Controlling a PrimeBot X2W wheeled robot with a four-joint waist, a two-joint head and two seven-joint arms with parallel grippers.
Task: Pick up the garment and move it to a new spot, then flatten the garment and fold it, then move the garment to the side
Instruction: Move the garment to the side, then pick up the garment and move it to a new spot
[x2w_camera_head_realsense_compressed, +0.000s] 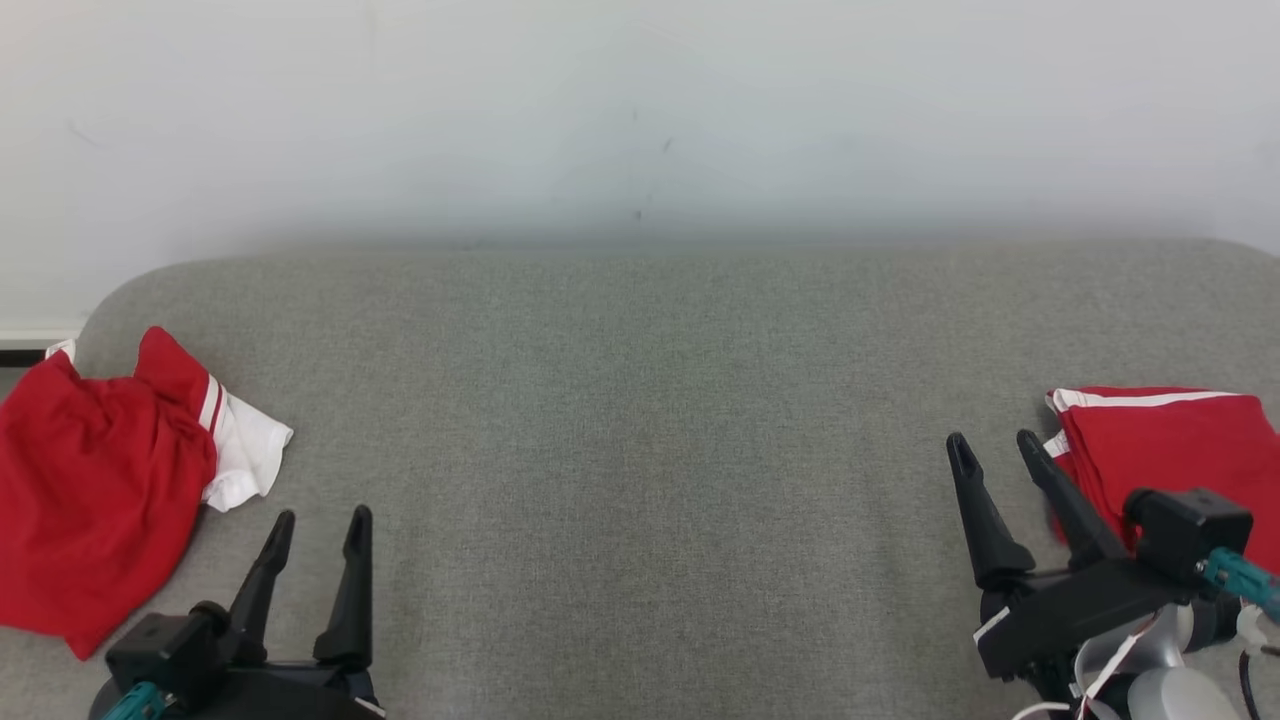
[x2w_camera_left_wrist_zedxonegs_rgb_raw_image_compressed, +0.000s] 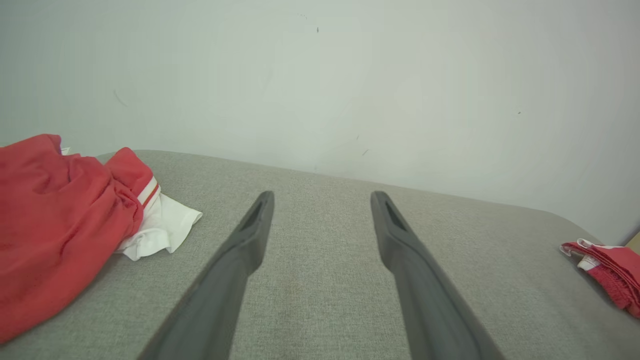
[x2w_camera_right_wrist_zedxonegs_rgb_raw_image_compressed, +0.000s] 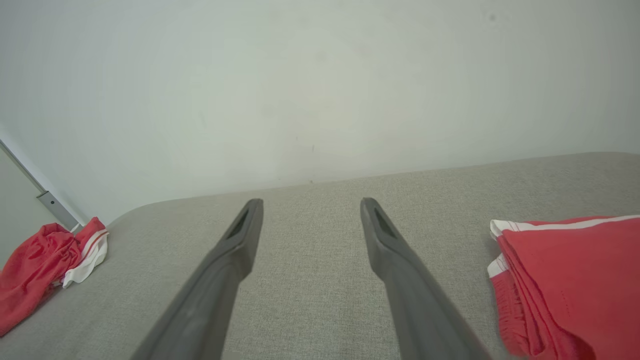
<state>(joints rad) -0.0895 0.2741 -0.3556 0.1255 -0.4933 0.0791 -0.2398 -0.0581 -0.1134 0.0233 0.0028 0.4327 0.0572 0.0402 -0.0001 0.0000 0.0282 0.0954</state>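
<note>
A crumpled red garment with a white part (x2w_camera_head_realsense_compressed: 95, 490) lies in a heap at the left edge of the grey padded surface (x2w_camera_head_realsense_compressed: 640, 420); it also appears as the crumpled garment (x2w_camera_left_wrist_zedxonegs_rgb_raw_image_compressed: 60, 220) and, small, the crumpled garment (x2w_camera_right_wrist_zedxonegs_rgb_raw_image_compressed: 45, 265). My left gripper (x2w_camera_head_realsense_compressed: 320, 525) stands open just right of it, empty, and reads as the left gripper (x2w_camera_left_wrist_zedxonegs_rgb_raw_image_compressed: 322, 197) over bare fabric. At the far right a neatly folded red garment with white stripes (x2w_camera_head_realsense_compressed: 1170, 450) rests flat, also the folded garment (x2w_camera_right_wrist_zedxonegs_rgb_raw_image_compressed: 575, 280) and the folded garment (x2w_camera_left_wrist_zedxonegs_rgb_raw_image_compressed: 607, 267). My right gripper (x2w_camera_head_realsense_compressed: 995, 445) is open and empty beside its left edge, the right gripper (x2w_camera_right_wrist_zedxonegs_rgb_raw_image_compressed: 311, 204).
A pale wall (x2w_camera_head_realsense_compressed: 640, 120) rises straight behind the grey surface, whose back corners are rounded. A wide bare stretch of grey fabric lies between the two garments. A dark strip of skirting (x2w_camera_head_realsense_compressed: 25, 352) shows past the left corner.
</note>
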